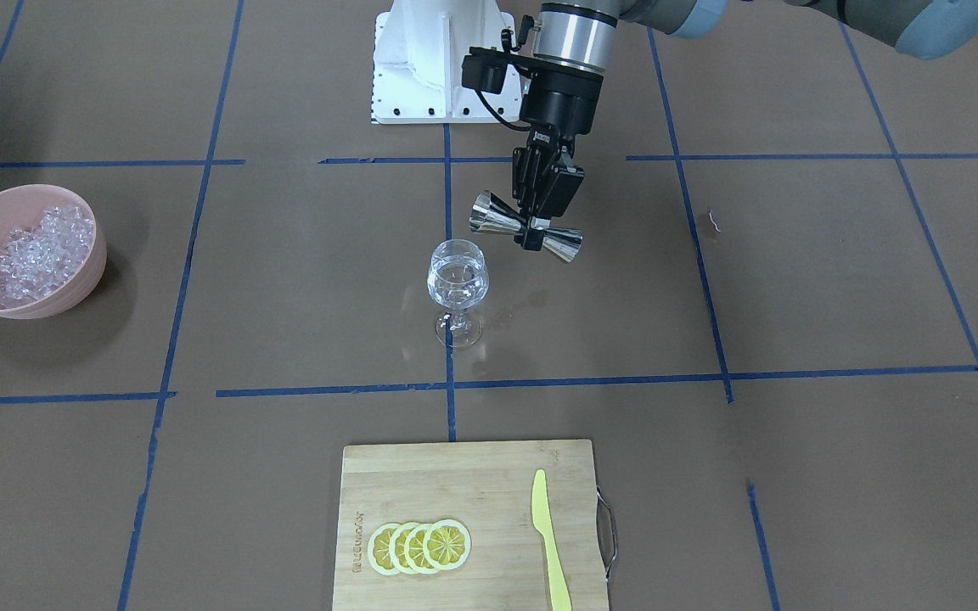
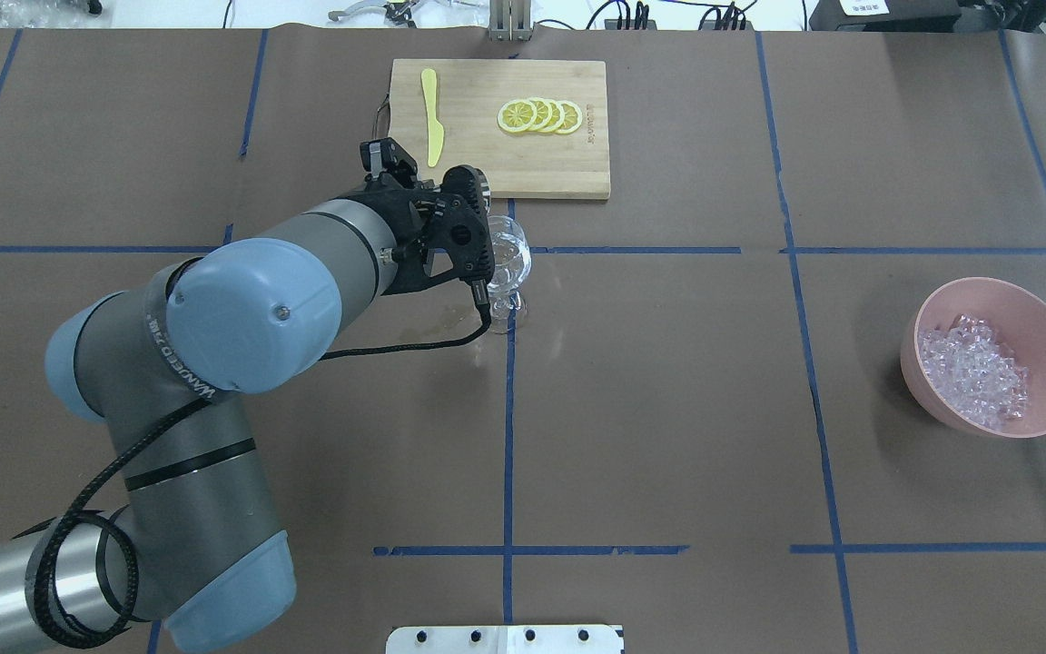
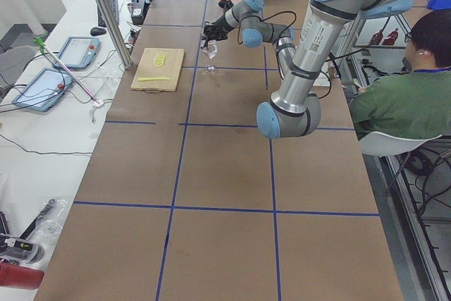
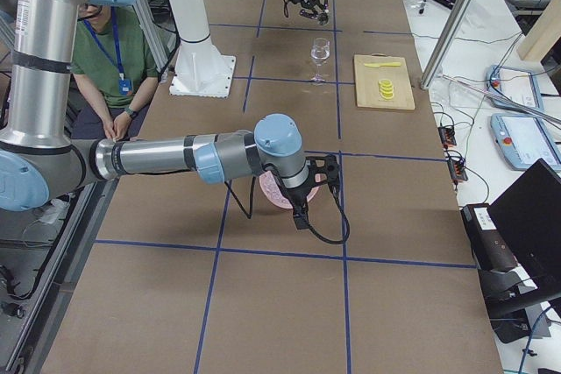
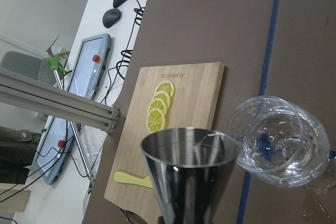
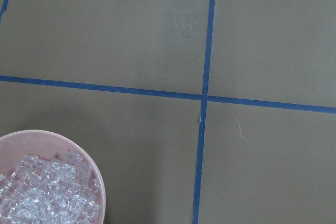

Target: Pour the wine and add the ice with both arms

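Left gripper [image 1: 531, 231] clasping jigger [image 1: 489, 214], glass [image 1: 458, 273] apparently beside

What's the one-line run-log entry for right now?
left tool: shut on jigger, tipped sideways beside wine glass | right tool: by pink bowl, state unclear | ice: in bowl

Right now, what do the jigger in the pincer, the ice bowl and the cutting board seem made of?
Jigger: polished metal, probably steel; mirror-like reflections.
Bowl: matte pink; plastic or ceramic, unclear.
Board: pale wood, possibly bamboo; visible grain strips.
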Available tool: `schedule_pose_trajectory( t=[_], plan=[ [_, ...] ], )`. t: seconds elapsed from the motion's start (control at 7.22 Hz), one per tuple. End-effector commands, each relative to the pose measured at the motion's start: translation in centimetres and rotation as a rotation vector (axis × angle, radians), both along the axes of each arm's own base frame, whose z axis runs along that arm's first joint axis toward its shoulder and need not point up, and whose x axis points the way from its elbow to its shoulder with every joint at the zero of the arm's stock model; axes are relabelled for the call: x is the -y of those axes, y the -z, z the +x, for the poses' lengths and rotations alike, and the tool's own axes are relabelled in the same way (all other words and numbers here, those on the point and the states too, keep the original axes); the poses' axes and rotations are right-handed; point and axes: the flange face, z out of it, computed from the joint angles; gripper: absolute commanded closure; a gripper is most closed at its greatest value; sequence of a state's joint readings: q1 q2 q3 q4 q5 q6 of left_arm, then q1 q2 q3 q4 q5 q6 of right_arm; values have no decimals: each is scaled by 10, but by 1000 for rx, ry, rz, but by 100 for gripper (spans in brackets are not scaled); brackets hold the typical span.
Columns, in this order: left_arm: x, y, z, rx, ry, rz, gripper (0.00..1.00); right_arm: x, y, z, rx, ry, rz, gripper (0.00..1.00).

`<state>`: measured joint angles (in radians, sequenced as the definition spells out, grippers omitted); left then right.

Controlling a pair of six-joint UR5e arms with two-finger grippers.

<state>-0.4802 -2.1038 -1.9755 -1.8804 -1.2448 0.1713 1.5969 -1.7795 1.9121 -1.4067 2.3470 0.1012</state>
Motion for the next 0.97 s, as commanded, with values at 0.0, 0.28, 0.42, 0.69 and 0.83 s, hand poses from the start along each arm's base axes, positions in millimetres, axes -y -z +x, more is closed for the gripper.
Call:
schedule_pose_trajectory(
  t=[0.0,0.28,0.42,0.69,0.83],
  plan=[
    [-4,-26,-13,-143,24,-94,100,0,0,0,0,0,1,0],
    [-17,-71,-35,-353,79,-224,100,0,1,0,0,0,2,0],
    [-26,-114,-54,-462,82,-237,100,0,2,0,0,0,4,0],
    [-46,-198,-92,-631,108,-320,100,0,2,0,0,0,5,0],
    [-48,-243,-97,-750,137,-395,100,0,2,0,0,0,4,0]
  ],
)
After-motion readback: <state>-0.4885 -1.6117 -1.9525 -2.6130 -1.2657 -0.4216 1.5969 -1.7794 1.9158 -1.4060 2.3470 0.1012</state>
